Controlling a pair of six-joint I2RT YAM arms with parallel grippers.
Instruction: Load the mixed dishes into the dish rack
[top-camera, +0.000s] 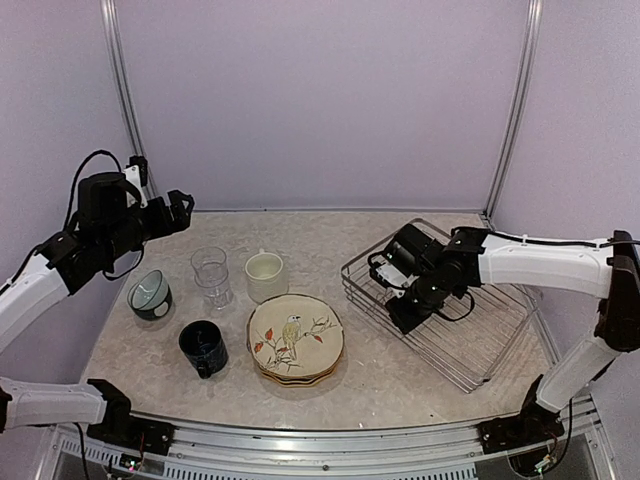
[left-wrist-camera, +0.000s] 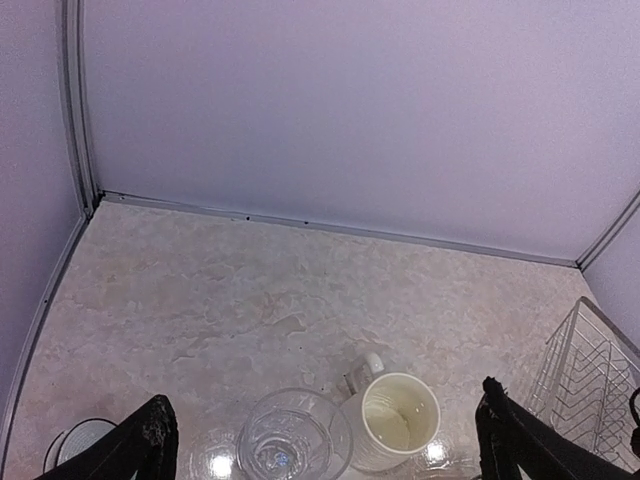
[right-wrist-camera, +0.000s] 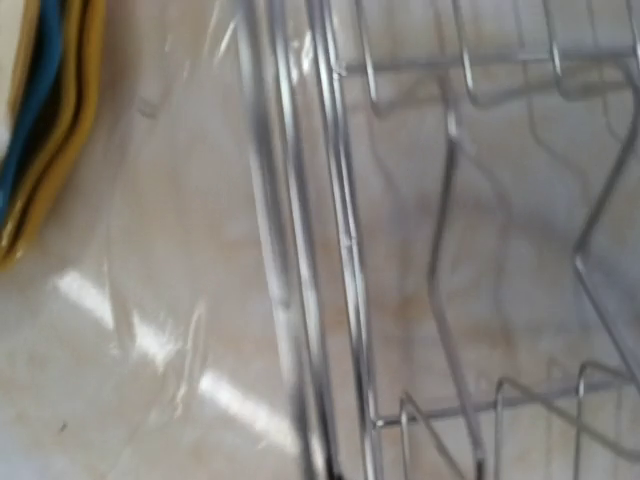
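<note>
The silver wire dish rack (top-camera: 492, 338) stands at the right. My right gripper (top-camera: 404, 314) is low on its near-left rim. In the right wrist view the rim wires (right-wrist-camera: 342, 230) run down to a dark fingertip at the bottom centre, so the gripper (right-wrist-camera: 334, 470) looks shut on the rim. The stacked scalloped plates (top-camera: 295, 338), bird plate on top, lie at centre; their edges (right-wrist-camera: 40, 120) show beside the rack. The cream mug (top-camera: 266, 275), clear glass (top-camera: 211, 276), grey-teal cup (top-camera: 150, 295) and dark blue mug (top-camera: 203, 347) stand at the left. My left gripper (top-camera: 181, 210) hangs open and empty above the glass (left-wrist-camera: 290, 440) and cream mug (left-wrist-camera: 396, 420).
Pale walls with metal posts enclose the marbled table on three sides. In the left wrist view the rack's corner (left-wrist-camera: 590, 385) is at the right edge and the grey-teal cup (left-wrist-camera: 72, 452) at the lower left.
</note>
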